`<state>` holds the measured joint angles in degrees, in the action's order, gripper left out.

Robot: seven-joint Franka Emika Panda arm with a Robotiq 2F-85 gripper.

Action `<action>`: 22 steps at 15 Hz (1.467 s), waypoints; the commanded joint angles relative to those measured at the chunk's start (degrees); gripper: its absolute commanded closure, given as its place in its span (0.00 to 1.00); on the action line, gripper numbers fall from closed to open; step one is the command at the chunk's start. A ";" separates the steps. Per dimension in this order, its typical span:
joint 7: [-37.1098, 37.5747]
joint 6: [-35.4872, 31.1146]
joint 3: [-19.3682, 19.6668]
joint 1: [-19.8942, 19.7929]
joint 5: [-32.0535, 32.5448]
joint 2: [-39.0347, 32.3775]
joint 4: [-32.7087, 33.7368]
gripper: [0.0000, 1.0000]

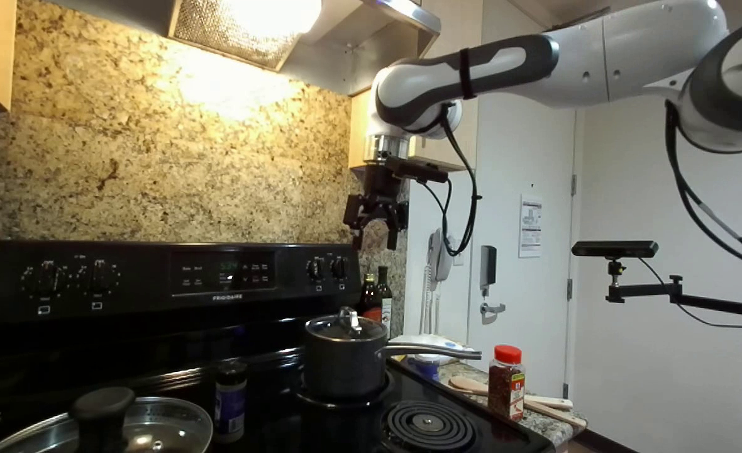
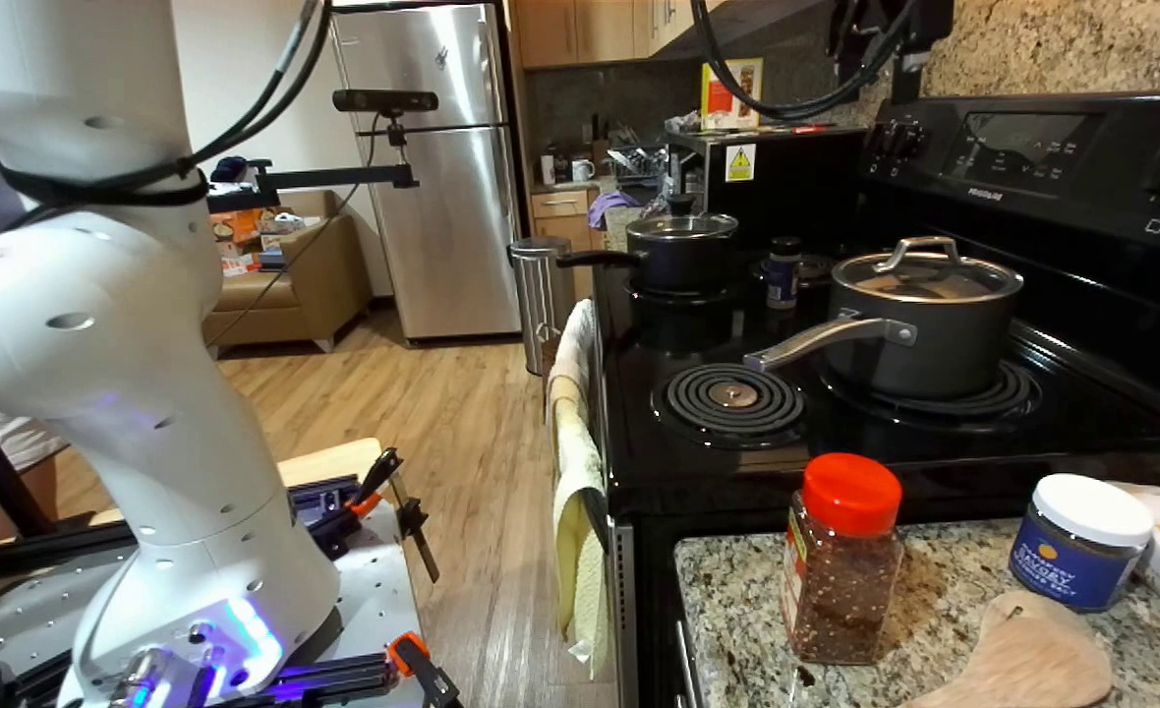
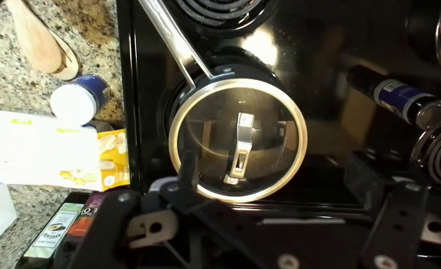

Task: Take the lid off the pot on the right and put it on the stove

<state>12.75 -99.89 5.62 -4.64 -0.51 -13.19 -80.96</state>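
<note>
The lid (image 1: 330, 328) is round see-through glass with a metal rim and an arched metal handle. It sits flat on the dark grey pot (image 1: 344, 368), which stands on a coil of the black stove (image 1: 138, 277). The lid (image 2: 973, 280), pot (image 2: 919, 344) and stove (image 2: 678, 344) also show in an exterior view (image 2: 919, 344). My gripper (image 1: 375, 241) points down, open and empty, well above the pot. In the wrist view the lid (image 3: 261, 149) lies below and between the spread fingers (image 3: 276, 173), nearer the left finger, which covers part of its rim.
The pot's metal handle (image 2: 816, 339) sticks out over the stove. A lidded pan (image 2: 683, 261) and a seasoning bottle (image 1: 229, 402) stand on the stove. A red-capped jar (image 1: 506, 384), blue jar (image 2: 1076, 551), wooden spoons (image 3: 37, 45) and oil bottles (image 1: 383, 302) are beside it. A range hood (image 1: 352, 50) hangs above.
</note>
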 commanded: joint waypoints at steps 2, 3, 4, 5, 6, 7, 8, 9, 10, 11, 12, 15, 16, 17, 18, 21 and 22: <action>-1.46 7.52 -0.04 -1.11 -1.61 -7.00 10.66 0.00; -1.40 8.49 -0.01 -1.18 -1.38 -7.92 12.09 0.00; -2.26 9.35 -0.17 -1.41 -1.64 -8.71 13.44 0.00; -2.90 10.47 -0.32 -1.61 -1.93 -9.48 14.80 0.00; -4.12 10.49 -0.63 -1.98 -2.90 -10.07 15.77 0.00; -1.28 7.76 0.05 -0.62 -0.58 -7.72 11.27 0.00; -1.81 8.08 0.05 -0.69 -1.15 -8.31 12.25 0.00; -2.13 8.21 0.04 -0.75 -1.41 -8.70 12.90 0.00; -2.27 8.27 0.02 -0.82 -1.46 -8.95 13.29 0.00; -2.34 8.28 -0.02 -0.89 -1.48 -9.07 13.43 0.00; -3.32 4.51 -0.24 -0.74 -1.40 -8.29 11.01 0.00; -5.54 -5.07 -0.63 -1.64 -3.24 -7.77 4.51 0.00; -5.82 -8.46 -0.70 -1.81 -3.86 -7.67 1.79 0.00; -6.06 -10.89 -0.72 -2.04 -4.67 -7.56 -1.27 0.00; -6.43 -12.72 -0.85 -2.38 -5.93 -7.41 -3.80 0.00; -6.37 -18.14 -0.59 -3.11 -8.32 -6.40 -11.69 0.00; -6.82 -20.04 -0.70 -3.45 -9.51 -6.41 -13.37 0.00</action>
<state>8.26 -114.57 5.54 -6.69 -6.79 -22.44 -86.75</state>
